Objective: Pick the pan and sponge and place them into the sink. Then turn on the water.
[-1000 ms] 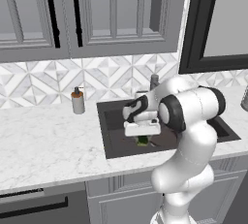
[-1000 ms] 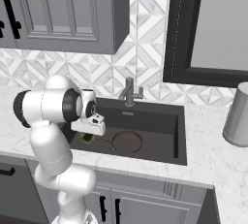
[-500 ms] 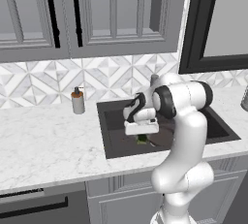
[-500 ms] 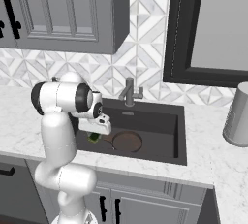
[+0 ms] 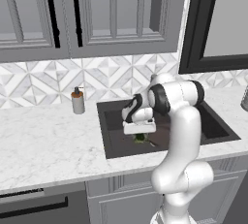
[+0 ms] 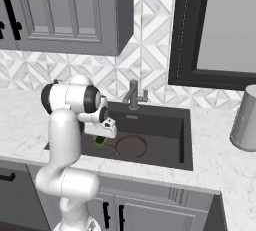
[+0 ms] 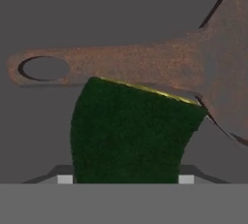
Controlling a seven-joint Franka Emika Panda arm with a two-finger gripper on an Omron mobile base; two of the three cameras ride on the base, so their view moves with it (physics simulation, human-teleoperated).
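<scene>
A bit of the pan's handle hides behind sponge [image 7: 128,131].

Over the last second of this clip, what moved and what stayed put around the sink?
The arm straightened up over the sink, its elbow rising from low in front to above the basin. The hand stayed low inside the basin, shifting slightly toward the faucet, still carrying the sponge above the pan handle. The pan stayed on the sink floor; the soap bottle and base did not move. No water runs.
</scene>
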